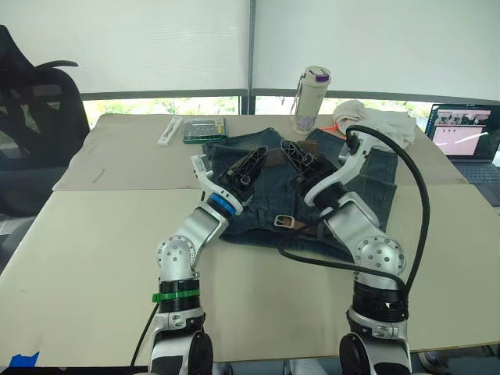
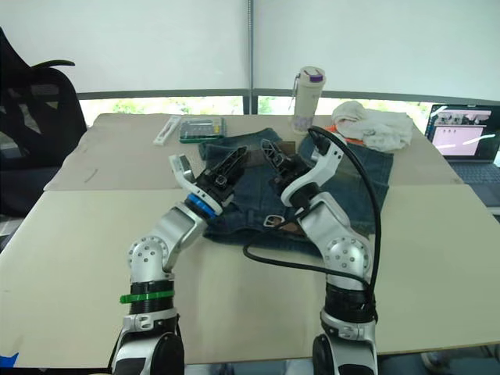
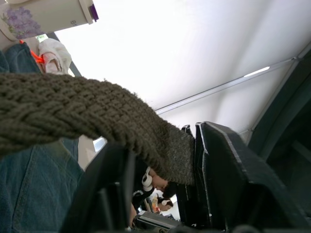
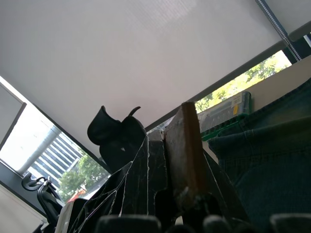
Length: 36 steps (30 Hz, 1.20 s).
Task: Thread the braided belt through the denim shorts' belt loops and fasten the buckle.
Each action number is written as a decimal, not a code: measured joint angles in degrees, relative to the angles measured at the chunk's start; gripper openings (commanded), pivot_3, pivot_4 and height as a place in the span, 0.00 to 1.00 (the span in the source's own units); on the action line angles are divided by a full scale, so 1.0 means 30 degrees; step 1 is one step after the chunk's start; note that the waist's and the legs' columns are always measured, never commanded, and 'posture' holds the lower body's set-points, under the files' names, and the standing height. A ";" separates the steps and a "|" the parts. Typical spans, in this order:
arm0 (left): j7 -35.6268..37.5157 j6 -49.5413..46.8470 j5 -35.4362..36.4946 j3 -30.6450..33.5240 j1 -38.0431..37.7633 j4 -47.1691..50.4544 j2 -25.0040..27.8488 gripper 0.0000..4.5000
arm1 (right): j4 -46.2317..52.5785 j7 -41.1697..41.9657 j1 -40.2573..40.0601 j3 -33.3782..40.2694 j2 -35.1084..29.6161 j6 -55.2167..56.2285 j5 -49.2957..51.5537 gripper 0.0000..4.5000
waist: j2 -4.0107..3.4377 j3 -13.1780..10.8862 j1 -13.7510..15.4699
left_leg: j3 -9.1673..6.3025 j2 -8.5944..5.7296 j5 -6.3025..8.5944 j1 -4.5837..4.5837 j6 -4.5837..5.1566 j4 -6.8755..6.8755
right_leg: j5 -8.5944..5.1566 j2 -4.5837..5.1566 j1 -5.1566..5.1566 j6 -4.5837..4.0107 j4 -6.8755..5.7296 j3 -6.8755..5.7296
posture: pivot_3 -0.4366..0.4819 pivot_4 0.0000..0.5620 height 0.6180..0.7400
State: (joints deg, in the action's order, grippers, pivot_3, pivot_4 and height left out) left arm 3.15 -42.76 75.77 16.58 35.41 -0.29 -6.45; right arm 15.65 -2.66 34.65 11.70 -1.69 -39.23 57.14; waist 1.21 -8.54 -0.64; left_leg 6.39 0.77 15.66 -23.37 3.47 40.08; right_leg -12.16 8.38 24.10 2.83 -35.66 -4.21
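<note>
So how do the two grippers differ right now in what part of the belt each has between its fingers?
The left gripper is closing on the braided belt at its woven free tip, with the strap running off sideways. The right gripper clamps a smooth brown part of the belt, seen edge-on and standing upright between its fingers. Both hover over the denim shorts near the far edge, only the right one shut on the belt; the buckle lies on the shorts' near edge.

Beige table — denim shorts, bottle, white cloth, laptop, green case.
</note>
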 measured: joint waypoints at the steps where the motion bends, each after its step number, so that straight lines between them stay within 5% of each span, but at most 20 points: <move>1: -0.0002 0.0000 0.0008 -0.0002 -0.0003 0.0001 0.0052 0.14 | 0.0015 -0.0017 -0.0028 -0.0003 0.0012 -0.0004 0.0048 0.00 | 0.0000 0.0000 0.0004 | -0.0001 0.0000 0.0000 0.0000 0.0000 0.0000 | 0.0000 0.0000 -0.0001 0.0000 0.0000 0.0000 | 0.48 0.27 0.97; 3: -0.0014 -0.0005 0.0049 -0.0006 -0.0084 0.0044 0.0125 0.01 | 0.0152 -0.0051 -0.0178 -0.0030 0.0027 -0.0020 0.0115 0.00 | 0.0000 0.0000 0.0003 | -0.0001 0.0001 0.0000 0.0001 0.0000 -0.0002 | 0.0000 -0.0001 0.0000 0.0000 0.0000 0.0000 | 0.48 0.27 0.97; 13: 0.0051 -0.0410 0.0777 0.0026 -0.0538 0.0281 0.0497 0.01 | 0.0228 -0.0013 -0.0324 -0.0724 -0.0123 -0.0059 -0.0556 0.00 | 0.0000 0.0000 -0.0001 | 0.0000 0.0005 -0.0001 0.0002 -0.0003 -0.0004 | -0.0001 -0.0004 0.0003 -0.0001 0.0000 0.0002 | 0.48 0.27 0.97; 20: 0.0017 -0.0745 0.1015 -0.0325 -0.0544 0.0647 0.0801 0.51 | 0.0225 -0.0070 -0.0321 -0.0829 0.0151 -0.0164 -0.0607 0.00 | 0.0000 0.0000 0.0005 | 0.0002 0.0001 -0.0002 0.0004 -0.0004 -0.0004 | -0.0001 -0.0004 -0.0001 -0.0001 0.0002 0.0002 | 0.48 0.27 0.97; 27: -0.0041 -0.0758 0.0970 -0.0590 -0.0544 0.0636 0.0859 0.51 | 0.0227 -0.0068 -0.0322 -0.0879 0.0120 -0.0289 -0.0583 0.00 | 0.0000 0.0000 -0.0007 | 0.0002 0.0003 -0.0002 0.0005 -0.0004 -0.0006 | -0.0001 -0.0004 0.0000 -0.0001 0.0002 0.0002 | 0.48 0.27 0.97; 33: -0.0040 -0.0746 0.1087 -0.0563 -0.0550 0.0637 0.0863 0.03 | 0.0228 -0.0061 -0.0322 -0.0834 0.0122 -0.0289 -0.0565 0.00 | 0.0000 0.0000 -0.0001 | 0.0002 0.0002 -0.0002 0.0003 -0.0004 -0.0006 | -0.0001 -0.0004 0.0000 -0.0001 0.0003 0.0002 | 0.48 0.27 0.97; 36: -0.0041 -0.0747 0.1128 -0.0562 -0.0614 0.0638 0.0862 0.01 | 0.0233 -0.0050 -0.0337 -0.0818 0.0130 -0.0288 -0.0563 0.00 | 0.0000 0.0000 -0.0002 | 0.0001 0.0002 -0.0002 0.0002 -0.0004 -0.0007 | -0.0001 -0.0004 0.0001 -0.0001 0.0004 0.0003 | 0.48 0.27 0.97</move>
State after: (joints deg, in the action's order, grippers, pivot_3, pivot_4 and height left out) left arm 3.03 -45.00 79.16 14.90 33.57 1.62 -3.86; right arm 16.35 -2.81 33.64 9.25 -1.30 -40.10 55.45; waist 1.21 -8.54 -0.64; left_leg 6.40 0.77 15.66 -23.36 3.46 40.06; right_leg -12.17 8.37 24.11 2.82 -35.65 -4.20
